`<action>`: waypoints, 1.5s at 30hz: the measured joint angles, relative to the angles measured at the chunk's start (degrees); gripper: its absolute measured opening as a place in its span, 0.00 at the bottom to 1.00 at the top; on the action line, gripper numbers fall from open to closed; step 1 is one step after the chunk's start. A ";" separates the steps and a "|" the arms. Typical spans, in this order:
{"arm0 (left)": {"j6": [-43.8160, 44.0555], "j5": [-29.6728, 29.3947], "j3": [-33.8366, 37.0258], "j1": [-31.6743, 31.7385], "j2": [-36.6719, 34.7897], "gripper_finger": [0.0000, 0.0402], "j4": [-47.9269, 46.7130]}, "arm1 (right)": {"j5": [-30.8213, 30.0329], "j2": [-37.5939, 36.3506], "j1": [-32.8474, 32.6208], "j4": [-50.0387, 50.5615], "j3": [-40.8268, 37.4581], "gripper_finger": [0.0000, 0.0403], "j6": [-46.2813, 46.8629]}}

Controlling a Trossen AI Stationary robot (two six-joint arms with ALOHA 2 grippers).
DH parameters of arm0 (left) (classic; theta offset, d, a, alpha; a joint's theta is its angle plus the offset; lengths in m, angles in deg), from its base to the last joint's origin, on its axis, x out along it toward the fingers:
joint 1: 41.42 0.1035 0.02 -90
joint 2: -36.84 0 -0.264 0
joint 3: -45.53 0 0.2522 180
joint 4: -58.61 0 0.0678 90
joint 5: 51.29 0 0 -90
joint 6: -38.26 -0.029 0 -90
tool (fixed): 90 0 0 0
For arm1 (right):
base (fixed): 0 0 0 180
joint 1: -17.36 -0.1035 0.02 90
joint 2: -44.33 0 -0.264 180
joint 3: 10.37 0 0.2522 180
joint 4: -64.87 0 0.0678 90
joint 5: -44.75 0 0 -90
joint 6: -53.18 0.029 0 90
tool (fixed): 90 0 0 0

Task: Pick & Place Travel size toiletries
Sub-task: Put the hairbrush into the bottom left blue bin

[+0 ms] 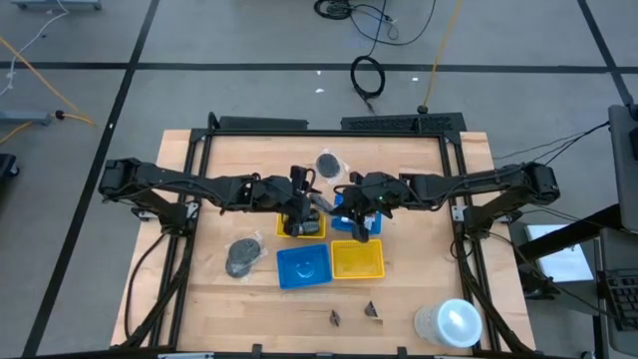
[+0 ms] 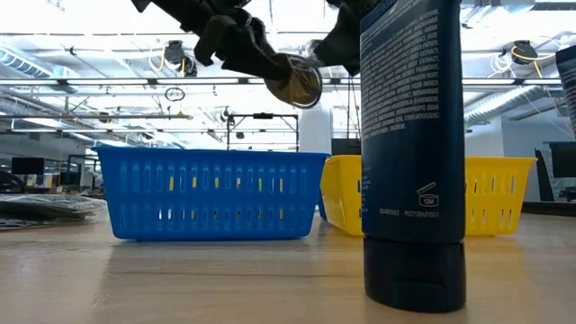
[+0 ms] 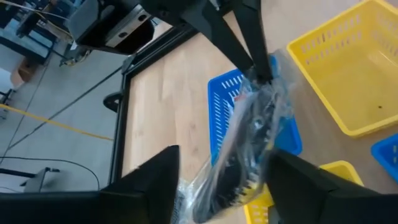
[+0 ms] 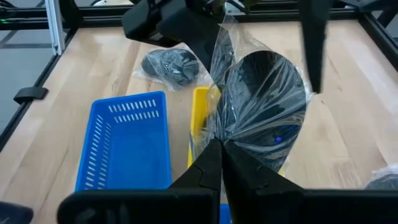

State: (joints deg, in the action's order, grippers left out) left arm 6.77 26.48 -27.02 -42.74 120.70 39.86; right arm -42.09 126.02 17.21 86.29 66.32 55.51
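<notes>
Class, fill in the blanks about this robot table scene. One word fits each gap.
1. The right claw is ___ on the clear bag, which holds something dark.
2. The left claw has its fingers ___ on either side of that bag.
3. In the low view, the basket beside the blue basket is coloured ___.
4. The dark bottle nearest the low camera stands ___ on the table.

Missing words: shut, open, yellow, upright.

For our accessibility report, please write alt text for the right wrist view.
The right gripper is shut on a clear bag of dark contents above a yellow basket beside a blue basket; the left gripper straddles it, open.
</notes>
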 joint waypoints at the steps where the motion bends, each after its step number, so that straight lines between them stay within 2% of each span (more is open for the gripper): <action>1: 0.00 0.02 0.00 0.00 0.02 0.48 -0.04 | 0.00 0.00 0.00 0.00 0.00 0.00 0.00; 7: -0.16 1.95 0.02 0.07 0.02 0.08 -1.63 | -0.09 0.00 0.02 0.00 0.00 0.00 -0.07; 8: 0.05 2.00 0.02 0.15 0.02 0.05 -1.80 | -0.12 0.00 0.04 0.01 0.00 0.00 -0.11; 15: 1.98 2.05 0.02 0.28 0.02 0.03 -2.38 | -0.28 0.00 0.07 -0.13 0.00 0.02 -1.42; 22: 3.59 1.49 0.00 0.33 0.02 0.03 -3.84 | -3.14 -0.02 0.02 -0.14 0.00 0.12 -1.69; 33: 19.94 2.72 0.01 -1.98 0.02 0.03 -17.20 | -3.17 -0.26 0.17 0.54 0.00 0.34 -1.73; 41: 34.80 12.34 0.02 -5.84 0.02 0.04 -20.13 | -3.28 -0.26 0.17 1.03 0.00 0.36 -1.95; 45: 40.43 13.77 0.00 -8.10 0.02 0.03 -19.94 | -3.32 -0.26 0.17 1.17 0.00 0.35 -1.97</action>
State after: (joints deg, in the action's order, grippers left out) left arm 47.20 40.24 -27.02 -50.84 120.72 19.92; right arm -45.41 125.76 17.39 87.46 66.32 53.54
